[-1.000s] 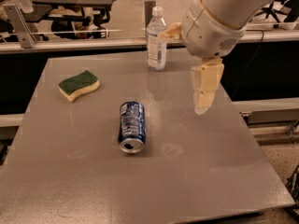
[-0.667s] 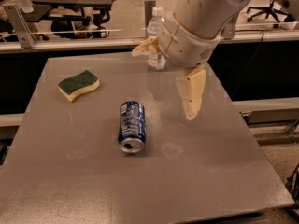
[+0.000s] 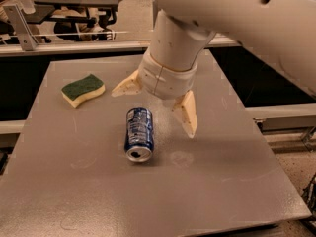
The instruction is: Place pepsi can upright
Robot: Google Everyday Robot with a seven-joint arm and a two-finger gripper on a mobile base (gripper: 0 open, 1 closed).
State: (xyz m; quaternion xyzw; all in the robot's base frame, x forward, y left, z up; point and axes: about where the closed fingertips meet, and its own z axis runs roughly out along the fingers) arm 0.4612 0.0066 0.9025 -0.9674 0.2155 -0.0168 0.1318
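Now, gripper: the gripper (image 3: 153, 114) hangs over the middle of the tabletop (image 3: 227, 181), just above and behind the far end of the pepsi can (image 3: 139, 130), pointing downward.
Fingers: released and spread wide, with nothing between them; one cream-coloured finger (image 3: 186, 115) slopes down on the can's right in the picture, the other (image 3: 127, 85) juts out toward the sponge.
Contact: neither finger touches the can; the right-hand fingertip ends just beside the can's flank, and how high it sits above the surface cannot be told.
Pepsi can: lying on its side near the centre of the tabletop, its long axis running away from the camera, with the silver end and its drinking hole facing the near edge.
Can markings: dark blue body with white lettering along the top side.
Sponge: a sponge (image 3: 83, 89) with a green top and yellow underside lies flat toward the far left of the tabletop, well apart from the can.
Arm: the white arm (image 3: 237, 14) comes in from the upper right, and its round wrist (image 3: 170, 58) hides part of the tabletop's far side.
Tabletop: grey, flat, with faint scuff marks near the can.
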